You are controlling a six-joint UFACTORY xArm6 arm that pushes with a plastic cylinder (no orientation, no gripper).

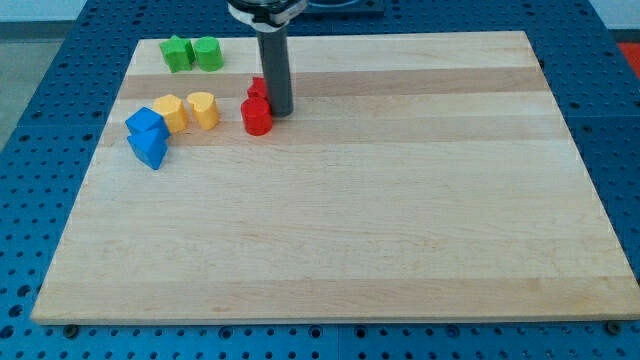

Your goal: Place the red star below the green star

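Observation:
The red star (257, 90) lies just left of my rod, partly hidden by it, and touches the top of the red cylinder (256, 117). My tip (279, 111) rests on the board against the red star's right side. The green star (178, 53) sits near the board's top left corner, up and to the left of the red star. A second green block (208, 53) touches its right side.
Two yellow blocks (171, 113) (203, 109) lie side by side left of the red cylinder. Two blue blocks (146, 124) (150, 149) sit close together near the wooden board's left edge (95, 160).

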